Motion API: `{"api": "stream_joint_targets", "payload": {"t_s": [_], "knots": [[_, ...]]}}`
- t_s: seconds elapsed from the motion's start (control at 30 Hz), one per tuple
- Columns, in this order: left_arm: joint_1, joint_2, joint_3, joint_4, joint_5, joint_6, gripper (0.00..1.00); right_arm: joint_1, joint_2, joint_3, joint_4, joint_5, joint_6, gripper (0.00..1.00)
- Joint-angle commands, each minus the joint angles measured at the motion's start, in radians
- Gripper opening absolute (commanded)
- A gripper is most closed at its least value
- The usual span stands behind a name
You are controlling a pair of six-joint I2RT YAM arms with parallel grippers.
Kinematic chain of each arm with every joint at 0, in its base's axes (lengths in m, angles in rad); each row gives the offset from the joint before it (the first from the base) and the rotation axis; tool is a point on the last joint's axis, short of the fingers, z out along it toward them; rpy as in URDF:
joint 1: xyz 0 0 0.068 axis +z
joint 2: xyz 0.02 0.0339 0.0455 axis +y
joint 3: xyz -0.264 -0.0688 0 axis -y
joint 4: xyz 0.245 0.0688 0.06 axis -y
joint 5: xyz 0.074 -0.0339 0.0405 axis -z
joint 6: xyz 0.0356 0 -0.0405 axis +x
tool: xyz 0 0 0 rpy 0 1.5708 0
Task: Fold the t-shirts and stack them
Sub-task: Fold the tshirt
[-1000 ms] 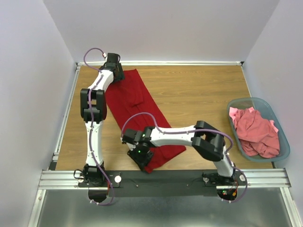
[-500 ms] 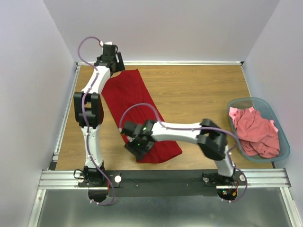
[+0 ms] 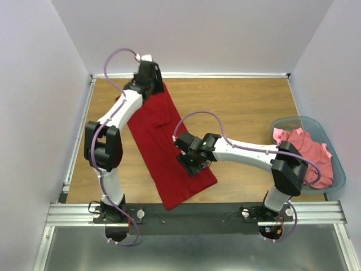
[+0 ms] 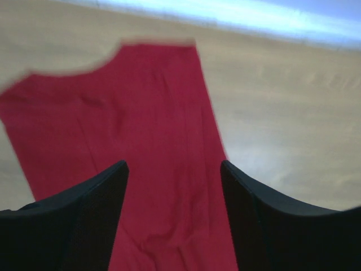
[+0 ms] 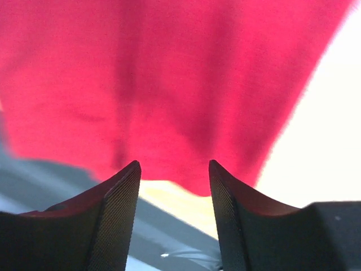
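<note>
Top external: dark red t-shirt [image 3: 155, 141] lies flat, a long strip.

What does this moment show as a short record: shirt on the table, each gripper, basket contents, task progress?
shirt on table: dark red t-shirt, flat on the wooden table as a long narrow strip, running diagonally from far left to near middle
left gripper: open, empty, at the shirt's far end
right gripper: open, empty, at the right edge of the shirt's near half
basket: at the table's right side, holding crumpled salmon-pink t-shirts
progress: red shirt only partly folded; no stack yet
</note>
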Motion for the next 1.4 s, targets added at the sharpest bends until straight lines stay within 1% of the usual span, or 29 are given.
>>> {"api": "stream_joint_targets", "payload": {"t_s": [0.0,0.07,0.1,0.17,0.23,0.33,0.43,0.47,0.5,0.67,0.83,1.0,1.1,1.13,1.23,1.27,1.33,1.37], "knots": [[-0.064,0.047,-0.099,-0.064,-0.037,-0.097,0.71,-0.067,-0.040,-0.099,0.044,0.071,0.046,0.59],[-0.080,0.046,-0.142,-0.065,-0.043,-0.138,0.68,-0.082,-0.058,-0.134,0.059,0.092,0.053,0.56],[-0.080,0.043,-0.190,-0.041,-0.037,-0.167,0.67,-0.090,-0.064,-0.148,0.076,0.094,0.063,0.56],[-0.081,0.046,-0.237,-0.016,-0.045,-0.191,0.66,-0.099,-0.080,-0.183,0.091,0.085,0.072,0.56],[-0.081,0.066,-0.237,0.004,-0.049,-0.189,0.66,-0.105,-0.084,-0.200,0.105,0.095,0.081,0.56],[-0.081,0.132,-0.191,0.004,-0.048,-0.160,0.66,-0.113,-0.083,-0.220,0.117,0.100,0.092,0.56],[-0.081,0.221,-0.119,-0.019,-0.068,-0.140,0.59,-0.111,-0.068,-0.234,0.140,0.086,0.095,0.56],[-0.081,0.242,-0.098,-0.029,-0.075,-0.137,0.59,-0.113,-0.058,-0.235,0.142,0.083,0.098,0.56],[-0.081,0.286,-0.055,-0.047,-0.083,-0.125,0.59,-0.111,-0.049,-0.237,0.145,0.074,0.103,0.56],[-0.081,0.382,0.042,-0.064,-0.063,-0.103,0.59,-0.111,-0.012,-0.246,0.168,0.042,0.118,0.56],[-0.080,0.472,0.198,-0.065,-0.005,-0.031,0.59,-0.111,0.037,-0.222,0.171,0.030,0.118,0.56],[-0.083,0.587,0.385,-0.069,0.021,0.030,0.64,-0.111,0.113,-0.165,0.173,-0.019,0.130,0.57],[-0.083,0.626,0.461,-0.062,0.040,0.056,0.69,-0.110,0.129,-0.140,0.171,-0.030,0.138,0.58],[-0.083,0.630,0.472,-0.055,0.046,0.059,0.70,-0.107,0.127,-0.136,0.173,-0.064,0.139,0.59],[-0.083,0.612,0.481,-0.029,0.070,0.063,0.78,-0.102,0.114,-0.111,0.162,-0.079,0.139,0.61],[-0.083,0.600,0.479,-0.030,0.075,0.058,0.83,-0.102,0.094,-0.091,0.154,-0.069,0.144,0.62],[-0.083,0.539,0.450,-0.024,0.084,0.041,0.87,-0.104,0.063,-0.074,0.144,-0.044,0.152,0.64],[-0.083,0.509,0.434,-0.021,0.084,0.035,0.91,-0.105,0.033,-0.055,0.140,-0.043,0.147,0.65]]}}
